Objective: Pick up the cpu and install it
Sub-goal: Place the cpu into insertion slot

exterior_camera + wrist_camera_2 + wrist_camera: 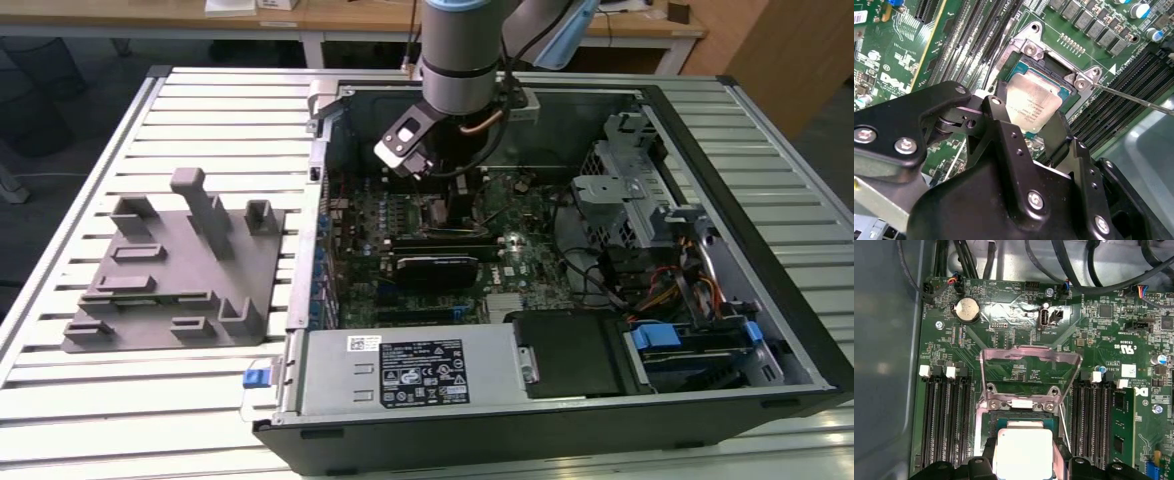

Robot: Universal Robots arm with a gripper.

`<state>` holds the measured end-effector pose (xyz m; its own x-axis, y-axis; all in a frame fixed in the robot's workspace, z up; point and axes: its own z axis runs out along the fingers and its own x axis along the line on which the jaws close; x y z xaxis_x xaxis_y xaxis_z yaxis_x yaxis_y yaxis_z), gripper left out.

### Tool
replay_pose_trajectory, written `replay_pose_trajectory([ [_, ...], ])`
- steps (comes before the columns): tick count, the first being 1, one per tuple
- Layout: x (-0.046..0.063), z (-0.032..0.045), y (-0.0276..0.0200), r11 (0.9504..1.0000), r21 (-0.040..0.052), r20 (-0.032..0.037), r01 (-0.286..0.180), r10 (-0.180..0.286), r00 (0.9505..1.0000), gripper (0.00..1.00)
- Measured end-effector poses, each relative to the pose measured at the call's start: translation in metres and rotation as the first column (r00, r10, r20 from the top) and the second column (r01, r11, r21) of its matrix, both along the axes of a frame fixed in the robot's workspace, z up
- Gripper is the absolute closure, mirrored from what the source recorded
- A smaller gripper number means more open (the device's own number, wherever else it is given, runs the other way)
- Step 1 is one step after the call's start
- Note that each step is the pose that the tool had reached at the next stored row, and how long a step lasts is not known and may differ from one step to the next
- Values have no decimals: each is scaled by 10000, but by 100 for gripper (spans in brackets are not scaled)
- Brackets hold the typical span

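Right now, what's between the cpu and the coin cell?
In the first wrist view, the socket's raised metal load plate stands between the cpu and the coin cell, with green board past it.

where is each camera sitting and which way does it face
Exterior view: high off the arm, looking down on the open computer case and grey fixture; the arm shows above the case.
First wrist view: on the arm, facing the motherboard past the gripper, which grips the cpu.
Second wrist view: on the arm, behind the gripper, facing the socket.
Both wrist views share the gripper, cpu and socket.
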<state>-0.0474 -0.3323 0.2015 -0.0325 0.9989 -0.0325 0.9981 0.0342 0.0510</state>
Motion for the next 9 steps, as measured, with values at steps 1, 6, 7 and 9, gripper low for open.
replay_pose_trajectory([
  [1, 1, -3, 3, 10000, 0, 1, 1, -1, 10000, 47],
  [6, 4, -22, 6, 10000, 0, 0, 26, -26, 10000, 47],
  [7, 5, -27, 7, 10000, 0, 0, 29, -29, 10000, 47],
  [9, 5, -35, 10, 10000, 0, 1, 34, -34, 10000, 47],
])
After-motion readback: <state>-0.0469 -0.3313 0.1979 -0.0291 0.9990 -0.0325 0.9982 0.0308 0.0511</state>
